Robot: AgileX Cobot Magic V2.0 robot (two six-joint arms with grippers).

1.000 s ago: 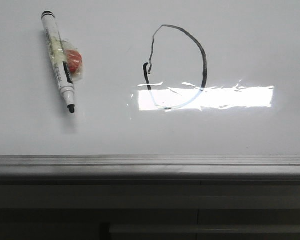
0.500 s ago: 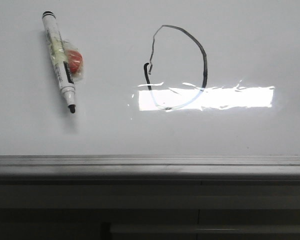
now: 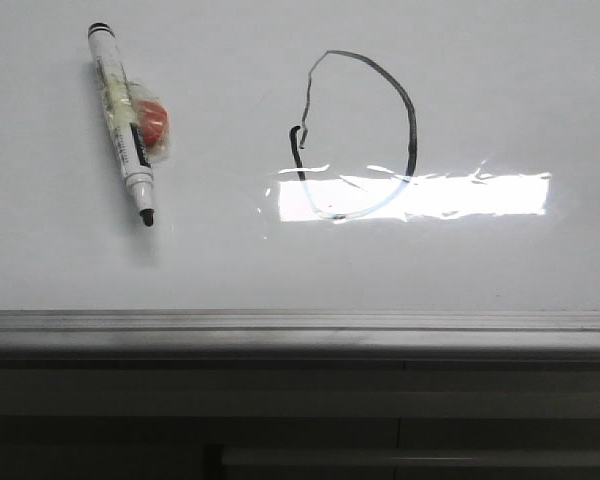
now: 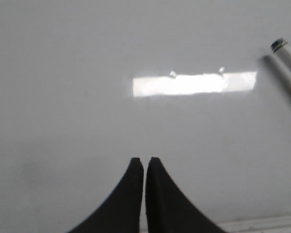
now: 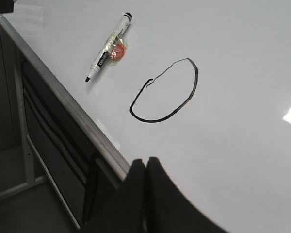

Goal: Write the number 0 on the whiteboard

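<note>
The number 0 (image 3: 358, 137) is seen drawn as an uneven black loop on the whiteboard (image 3: 500, 80), its lower arc crossing the bright glare strip (image 3: 460, 195), with an uncapped marker (image 3: 121, 119) lying well apart to its left. The right claw (image 5: 145, 167) is held with its tips pressed together and empty, above the board's near edge, the loop lying clear beyond it. The left claw (image 4: 144, 167) is likewise closed on nothing over bare board, with only the marker's end at the frame edge.
</note>
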